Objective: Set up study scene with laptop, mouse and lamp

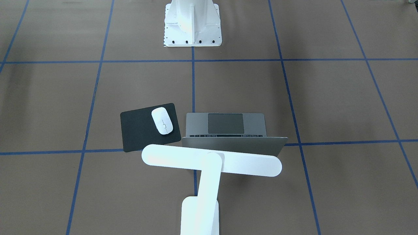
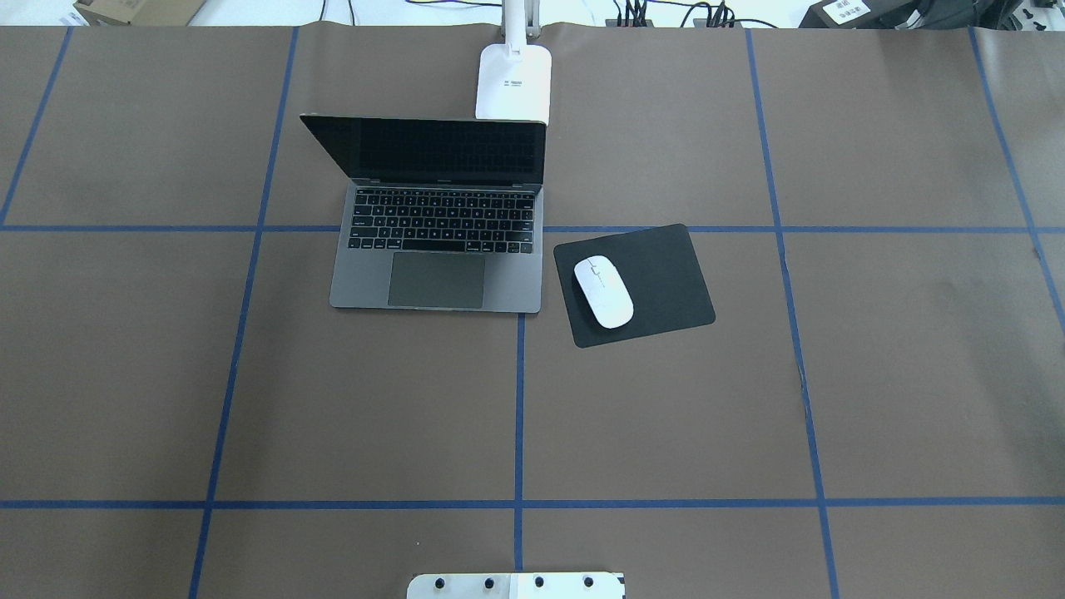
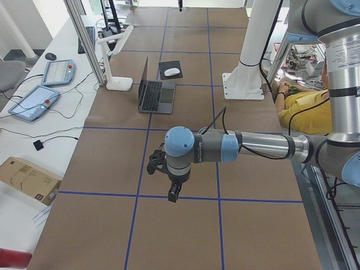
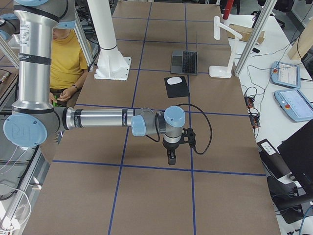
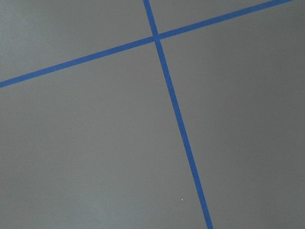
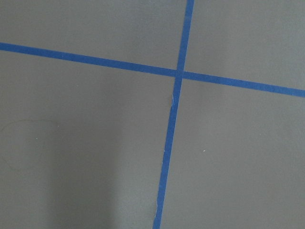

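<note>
Overhead exterior is showing the laptop (image 2: 436, 241) sitting open, the lamp (image 2: 513, 83) standing just behind its screen, the mouse (image 2: 604, 291) lying on a black mat (image 2: 670, 270) beside it. Left gripper (image 3: 174, 195) and right gripper (image 4: 170, 158) are hovering over the table (image 3: 253, 225); whether they are open or closed, I cannot tell.

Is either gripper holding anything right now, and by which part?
Nothing is held: the laptop, mouse and lamp sit on the table, and the left gripper and right gripper hang over bare table well away from them.
</note>
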You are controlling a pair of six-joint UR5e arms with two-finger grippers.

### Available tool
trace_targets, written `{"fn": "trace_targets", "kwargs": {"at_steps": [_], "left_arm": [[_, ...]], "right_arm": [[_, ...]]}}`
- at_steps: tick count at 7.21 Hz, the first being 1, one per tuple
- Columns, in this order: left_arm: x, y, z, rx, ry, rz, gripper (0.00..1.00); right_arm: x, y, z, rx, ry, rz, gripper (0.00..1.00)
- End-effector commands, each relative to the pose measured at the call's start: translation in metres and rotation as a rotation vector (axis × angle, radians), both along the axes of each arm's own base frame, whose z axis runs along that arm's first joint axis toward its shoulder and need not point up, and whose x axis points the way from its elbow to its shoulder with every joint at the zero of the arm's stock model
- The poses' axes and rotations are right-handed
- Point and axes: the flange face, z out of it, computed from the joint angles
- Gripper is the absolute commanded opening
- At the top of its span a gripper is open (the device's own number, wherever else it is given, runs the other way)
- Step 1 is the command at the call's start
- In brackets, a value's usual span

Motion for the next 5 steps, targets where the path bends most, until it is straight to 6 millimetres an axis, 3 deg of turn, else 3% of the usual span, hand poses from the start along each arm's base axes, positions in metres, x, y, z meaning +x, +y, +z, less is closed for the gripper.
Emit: {"fn": "trace_targets", "kwargs": {"at_steps": [1, 5], "left_arm": [[0.000, 0.000, 0.000, 0.000, -0.001, 0.000, 1.00], [0.001, 0.001, 0.001, -0.002, -0.001, 0.002, 1.00]], "right_arm": [[-0.003, 0.000, 0.000, 0.000, -0.003, -0.007, 1.00], [-0.014, -0.002, -0.001, 0.002, -0.002, -0.030, 1.00]]}}
